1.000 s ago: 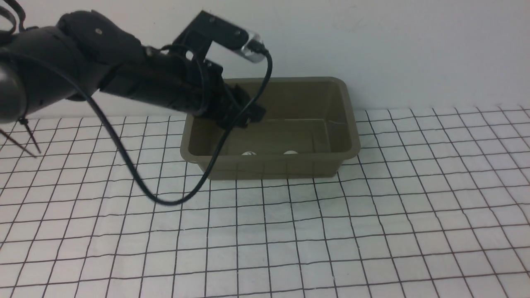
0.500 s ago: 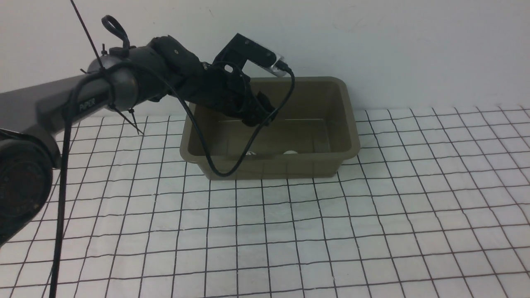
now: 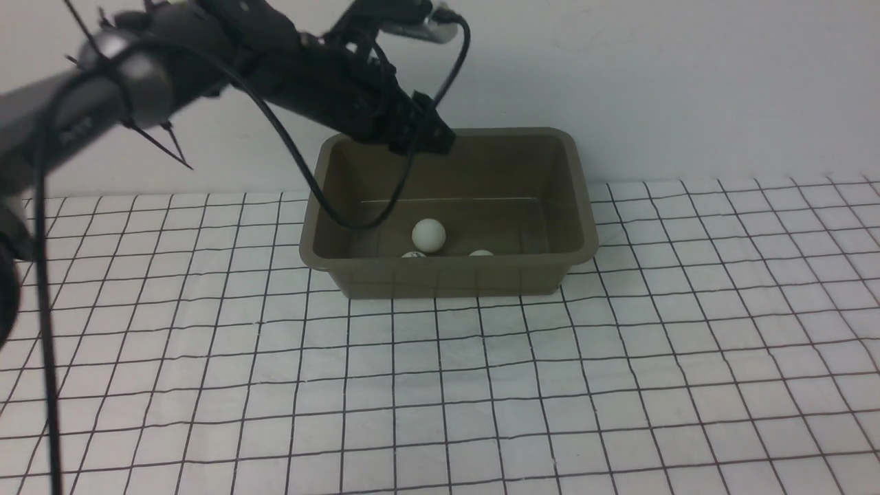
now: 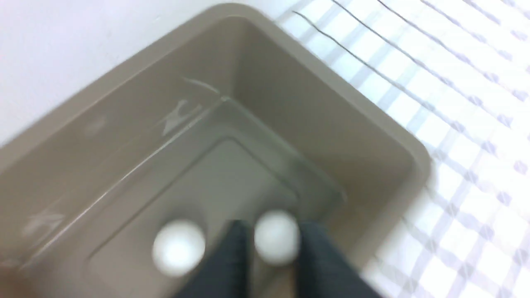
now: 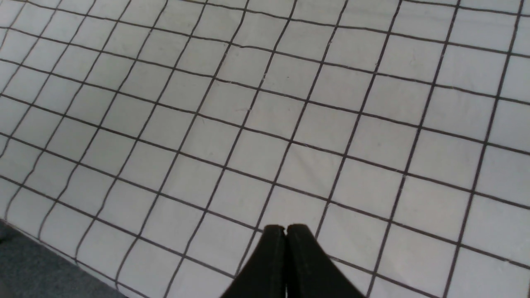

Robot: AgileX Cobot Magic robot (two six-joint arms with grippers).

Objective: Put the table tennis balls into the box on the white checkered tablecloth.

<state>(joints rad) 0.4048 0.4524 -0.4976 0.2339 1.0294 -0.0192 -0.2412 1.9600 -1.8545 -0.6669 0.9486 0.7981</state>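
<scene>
The olive-brown box (image 3: pixel 454 278) stands on the white checkered tablecloth (image 3: pixel 481 385) by the back wall. Three white table tennis balls are inside it: one (image 3: pixel 428 234) in full view, and two (image 3: pixel 412 254) (image 3: pixel 481 253) half hidden behind the front wall. My left gripper (image 3: pixel 432 141) hovers over the box's back-left rim. It is open and empty. In the blurred left wrist view a ball (image 4: pixel 276 242) shows between the spread fingers (image 4: pixel 234 256), down in the box (image 4: pixel 310 107), and another ball (image 4: pixel 179 247) lies beside it. My right gripper (image 5: pixel 285 228) is shut and empty over bare cloth (image 5: pixel 265 124).
A pale wall runs right behind the box. The left arm's black cable (image 3: pixel 330 206) hangs down over the box's left rim. The cloth's edge and a grey floor (image 5: pixel 41 273) show in the right wrist view.
My left arm has moved a little sideways above the box, at the same height. A third ball, not seen before, now shows in the box below the gripper.
</scene>
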